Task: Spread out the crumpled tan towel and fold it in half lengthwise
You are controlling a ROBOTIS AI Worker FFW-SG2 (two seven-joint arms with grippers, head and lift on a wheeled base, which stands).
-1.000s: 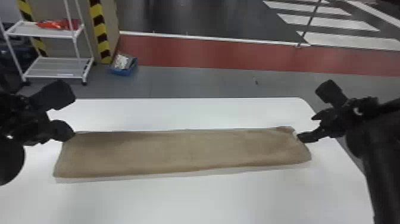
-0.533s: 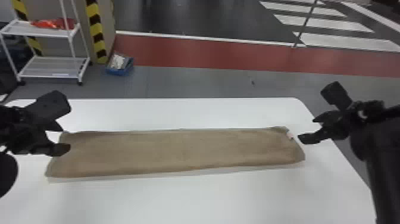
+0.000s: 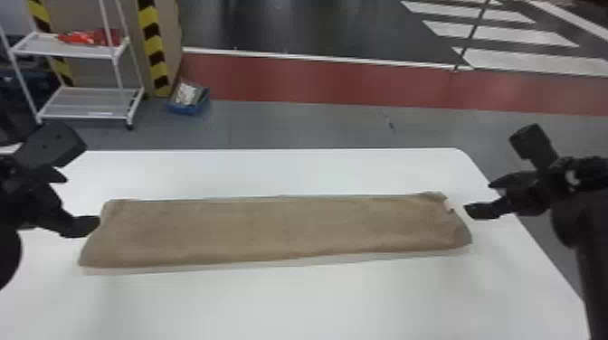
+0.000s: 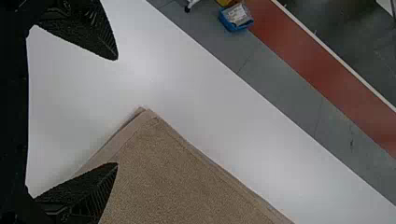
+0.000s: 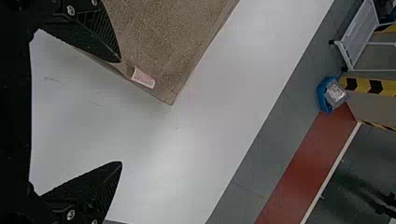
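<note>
L gripper (image 4: pixel 116 111) is spread wide w/ nothing in it, at the left end of the tan towel (image 3: pixel 271 230), by its far corner. R gripper (image 5: pixel 121 112) likewise wide & empty, just off the right end. One L finger overlaps the cloth in the wrist view; can't tell if it's touching or just above.

Towel lies flat as a long strip, roughly parallel to the table's (image 3: pixel 289 298) far edge & set in from it, its right end toward the right edge. White tag (image 5: pixel 143 78) pokes out by its far right corner. Blue bin (image 3: pixel 185 101) & white rack (image 3: pixel 90 103) stand on the floor past the far edge.

Lengthwise fold looks done, so the step is prob. a clean exit: lift both grippers straight up first, then swing out, so no fingertip drags a layer or snags the tag. If tidying, nudge the right end lightly to square it; don't pull the top layer alone.

Vs. 1 s ago: R gripper has backed outward from the right end, L gripper has shifted outward & nearer the robot, off the far left corner. Strip's shape is basically unchanged.
</note>
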